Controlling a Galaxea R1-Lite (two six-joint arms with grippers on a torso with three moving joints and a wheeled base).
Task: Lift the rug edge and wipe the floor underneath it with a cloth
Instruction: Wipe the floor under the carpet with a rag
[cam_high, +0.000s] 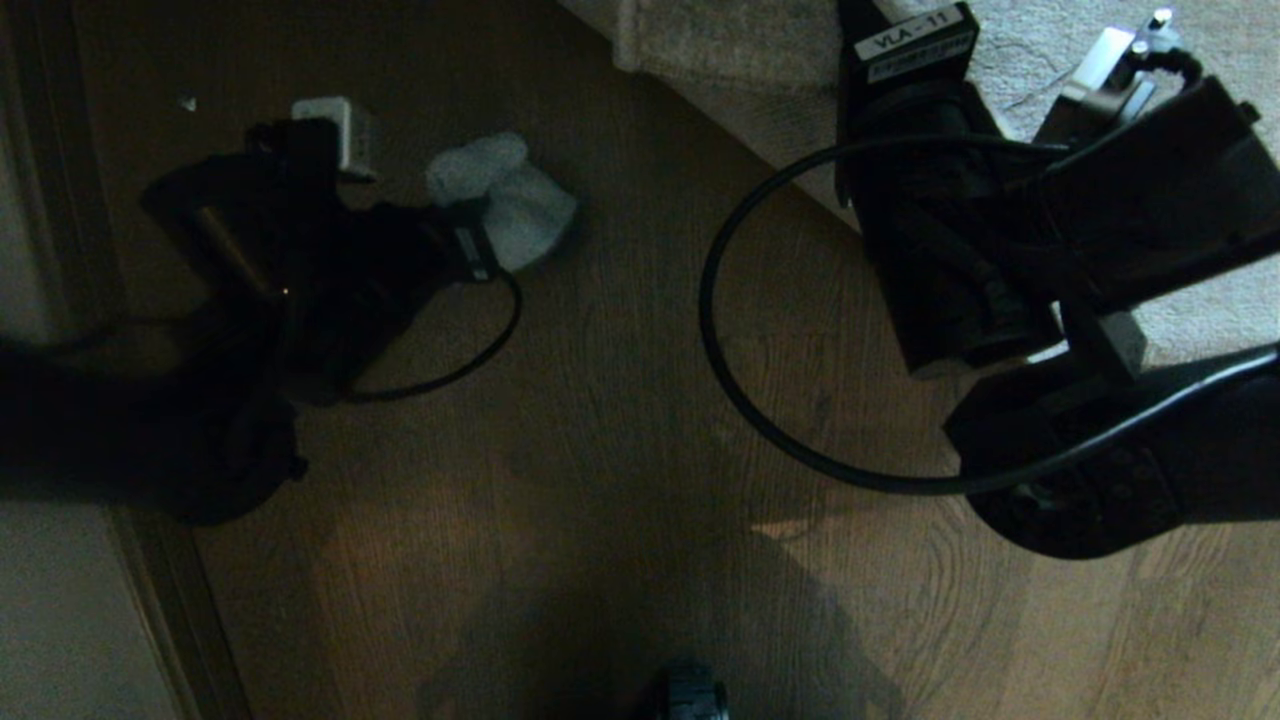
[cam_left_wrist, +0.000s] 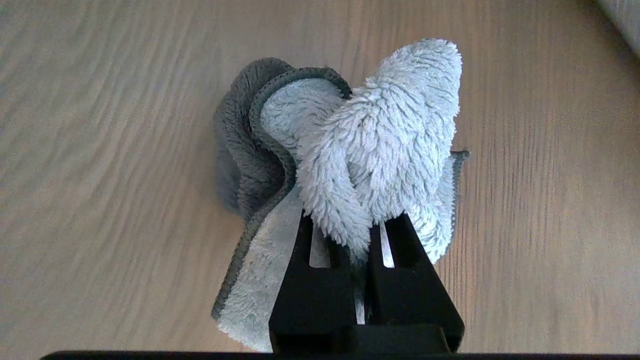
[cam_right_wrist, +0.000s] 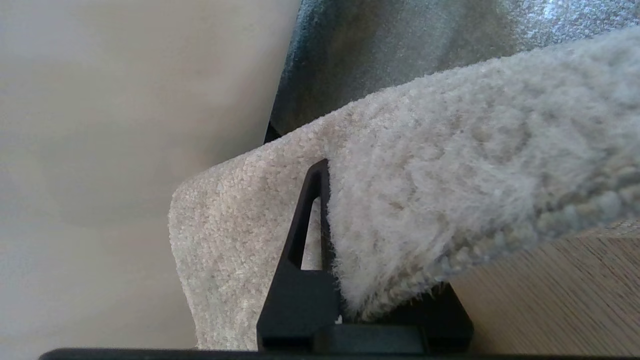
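Rug edge lifted off floor, pinched in right gripper. Cloth bunched up, pinched in left gripper over bare wood, away from rug.

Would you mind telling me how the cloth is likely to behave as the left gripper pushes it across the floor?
Probably floppy: the cloth bunches in loose folds above the left gripper, which is shut on it. It looks light and fluffy, so it should drag easily over the smooth floor. The loose flap may fold under or trail rather than stay flat.
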